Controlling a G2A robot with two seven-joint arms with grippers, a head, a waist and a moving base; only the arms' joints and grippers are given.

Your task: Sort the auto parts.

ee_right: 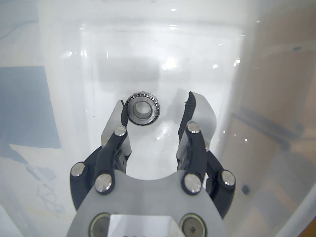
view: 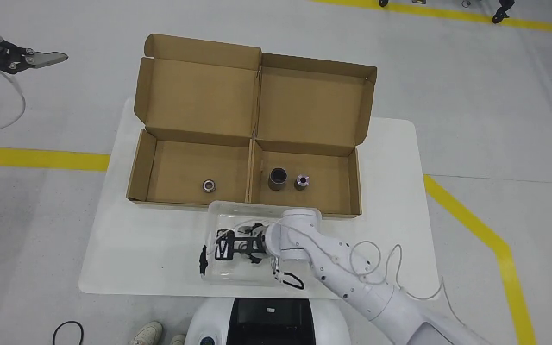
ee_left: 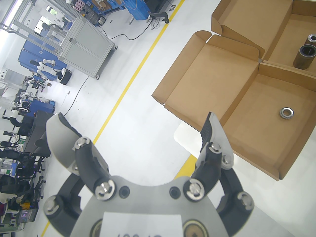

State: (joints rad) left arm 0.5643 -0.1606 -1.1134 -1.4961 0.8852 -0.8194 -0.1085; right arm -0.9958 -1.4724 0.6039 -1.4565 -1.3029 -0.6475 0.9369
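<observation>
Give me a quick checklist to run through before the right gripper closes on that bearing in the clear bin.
1. Right gripper open: ok, jaws apart.
2. Bearing between the fingers: ok, but off centre, touching one finger.
3. Nothing else near it inside the clear bin: ok.
4. Fingertips low enough against the bin floor: cannot tell.
5. Drop spot ready: ok, the box compartment with the matching bearing has bare floor.
6. Left gripper out of the way: ok, open, off beside the table.
</observation>
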